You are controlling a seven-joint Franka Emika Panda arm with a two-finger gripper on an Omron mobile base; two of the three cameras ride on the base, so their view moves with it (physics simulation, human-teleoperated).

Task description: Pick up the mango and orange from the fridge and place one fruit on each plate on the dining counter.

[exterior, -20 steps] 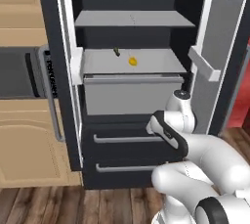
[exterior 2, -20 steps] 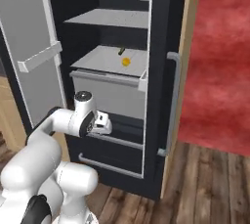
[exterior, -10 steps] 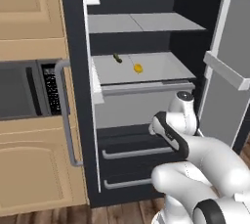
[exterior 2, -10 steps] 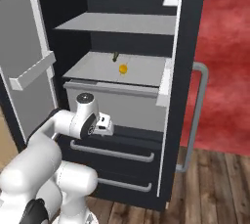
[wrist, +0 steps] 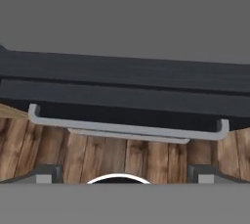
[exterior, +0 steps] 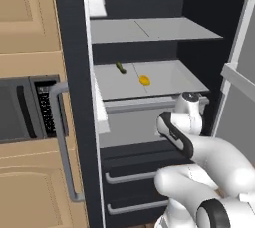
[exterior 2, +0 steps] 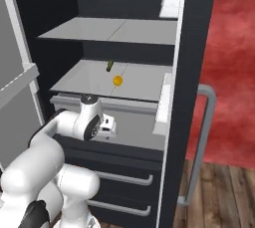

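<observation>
Fridge (exterior: 149,30) is now seen closer since the base was driven in. Mango (exterior: 144,79) sits on the middle shelf; gripper (wrist: 122,174) is spread wide, nothing grasped yet.

The tall black fridge (exterior: 74,72) stood open, its light grey middle shelf (exterior: 164,80) carrying two things. A small yellow-orange oval mango (exterior: 144,79) lay near the shelf's middle, and a thin dark green vegetable (exterior: 120,67) lay just behind it, apart from it. Both sat above and beyond the fingers (wrist: 125,173). The light grey upper shelf (exterior 2: 114,30) bore nothing visible.
</observation>
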